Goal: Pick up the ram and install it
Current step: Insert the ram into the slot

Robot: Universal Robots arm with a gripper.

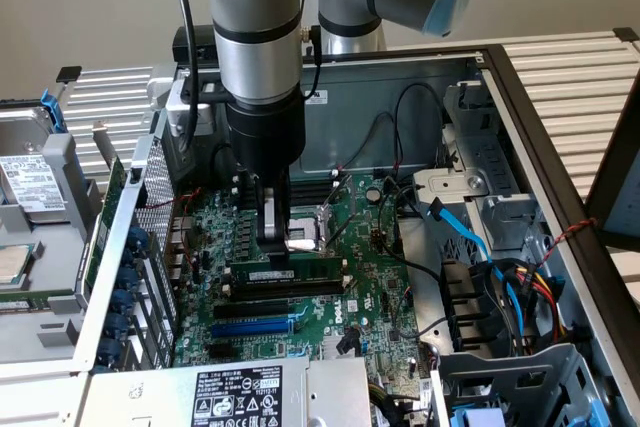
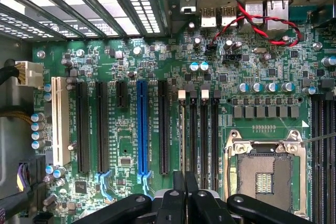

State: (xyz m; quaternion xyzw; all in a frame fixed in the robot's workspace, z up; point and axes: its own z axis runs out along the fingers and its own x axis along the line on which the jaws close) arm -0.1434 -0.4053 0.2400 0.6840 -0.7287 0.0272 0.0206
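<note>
Gripper (image 2: 184,182) tips pressed together, hovering over green motherboard (image 2: 262,77) at the narrow black slots (image 2: 203,135). Processor socket (image 2: 264,174) just beside them. Blue slot (image 2: 142,127) between longer black ones. Twisted red-black wire (image 2: 262,27) near the ports.

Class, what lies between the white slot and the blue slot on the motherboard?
Two long black slots and one short black slot lie between the white slot and the blue slot, in the wrist view.
</note>
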